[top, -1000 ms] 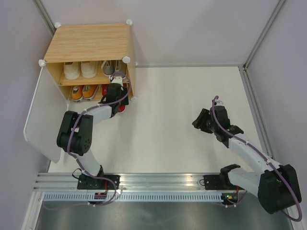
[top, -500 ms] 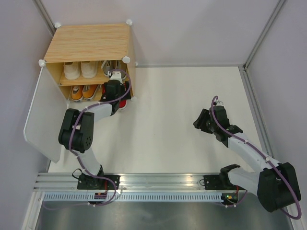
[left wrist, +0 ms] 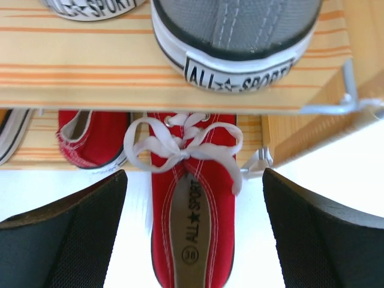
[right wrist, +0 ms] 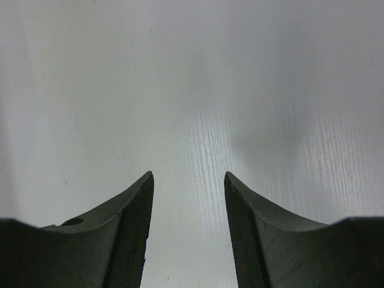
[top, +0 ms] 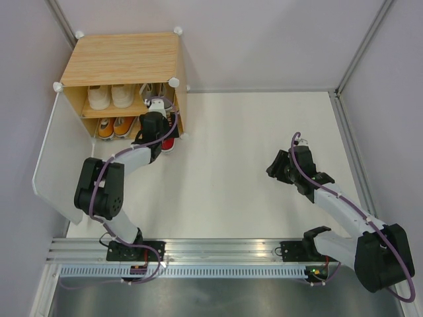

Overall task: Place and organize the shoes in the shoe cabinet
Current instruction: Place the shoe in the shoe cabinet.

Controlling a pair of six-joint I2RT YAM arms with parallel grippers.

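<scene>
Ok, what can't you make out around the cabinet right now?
- Left wrist: the red shoe between the sides of the open left gripper has its toe hidden under the middle shelf.
- Left wrist: the second red shoe shows only its heel; the shelf hides the rest.
- Left wrist: the grey shoe is cut off by the top edge.
- Top external: the left arm covers the shoe cabinet's lower right compartment.

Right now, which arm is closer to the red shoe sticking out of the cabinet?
Left. The left gripper is right at the red shoe at the cabinet's lower opening, open jaws either side of it. The right gripper is far off to the right, holding nothing.
</scene>
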